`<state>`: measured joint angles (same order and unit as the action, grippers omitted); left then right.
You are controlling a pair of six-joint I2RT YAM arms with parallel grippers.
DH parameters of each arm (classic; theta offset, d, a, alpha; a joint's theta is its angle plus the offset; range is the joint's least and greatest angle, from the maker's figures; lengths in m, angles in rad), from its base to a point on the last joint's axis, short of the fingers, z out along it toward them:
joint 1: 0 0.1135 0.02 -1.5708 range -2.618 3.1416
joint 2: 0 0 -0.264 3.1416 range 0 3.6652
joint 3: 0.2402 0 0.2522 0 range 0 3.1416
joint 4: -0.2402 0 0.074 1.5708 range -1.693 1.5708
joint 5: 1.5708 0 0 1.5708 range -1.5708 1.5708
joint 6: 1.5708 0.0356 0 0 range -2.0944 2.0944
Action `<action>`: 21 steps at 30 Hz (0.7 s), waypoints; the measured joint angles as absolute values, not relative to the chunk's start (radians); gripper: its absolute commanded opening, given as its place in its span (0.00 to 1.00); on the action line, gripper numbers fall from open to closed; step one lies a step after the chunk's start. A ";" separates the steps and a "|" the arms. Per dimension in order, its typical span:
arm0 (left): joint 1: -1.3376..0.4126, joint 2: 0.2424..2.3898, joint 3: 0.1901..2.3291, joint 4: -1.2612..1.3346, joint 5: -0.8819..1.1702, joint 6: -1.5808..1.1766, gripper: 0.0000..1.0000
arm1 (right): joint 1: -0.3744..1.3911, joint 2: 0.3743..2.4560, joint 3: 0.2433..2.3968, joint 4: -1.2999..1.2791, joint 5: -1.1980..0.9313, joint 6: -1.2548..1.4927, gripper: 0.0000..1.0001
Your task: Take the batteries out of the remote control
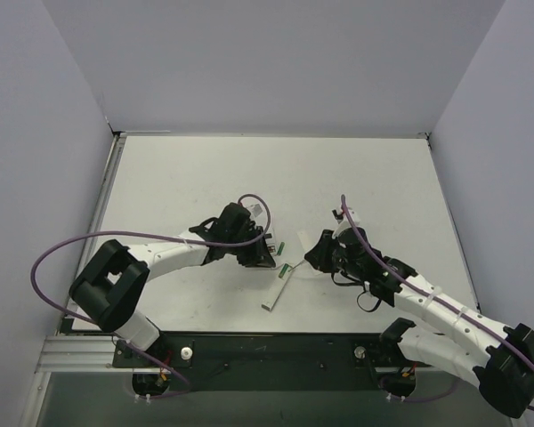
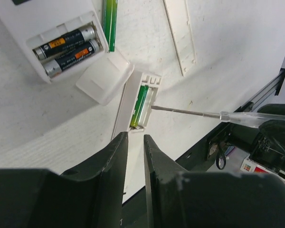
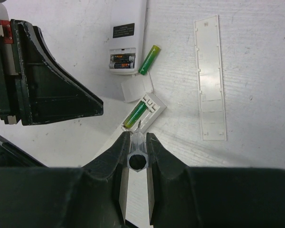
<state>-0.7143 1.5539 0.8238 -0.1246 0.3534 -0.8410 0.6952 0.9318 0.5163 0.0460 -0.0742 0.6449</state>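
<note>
Remote (image 2: 123,102), the slim one, lies between both grippers. Right gripper (image 3: 137,137) clamps a screwdriver (image 2: 190,112), its tip at the open bay (image 2: 151,97), just beside the green battery (image 2: 140,105) lying lengthwise inside. Left gripper (image 2: 135,137), narrow and empty, hovers just behind.

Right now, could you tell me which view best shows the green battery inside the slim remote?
Left wrist: the green battery appears large, close and unobstructed. Right wrist shows it smaller; top view gives only a green speck.
</note>
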 measured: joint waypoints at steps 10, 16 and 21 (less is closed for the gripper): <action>-0.714 1.658 0.853 -0.119 0.353 -0.809 0.30 | 0.695 0.914 0.448 0.105 -0.048 0.666 0.00; -0.722 1.683 0.851 -0.077 0.380 -0.809 0.30 | 0.696 0.892 0.424 0.123 -0.035 0.678 0.00; -0.737 1.705 0.845 -0.048 0.399 -0.813 0.30 | 0.696 0.863 0.415 0.127 -0.030 0.682 0.00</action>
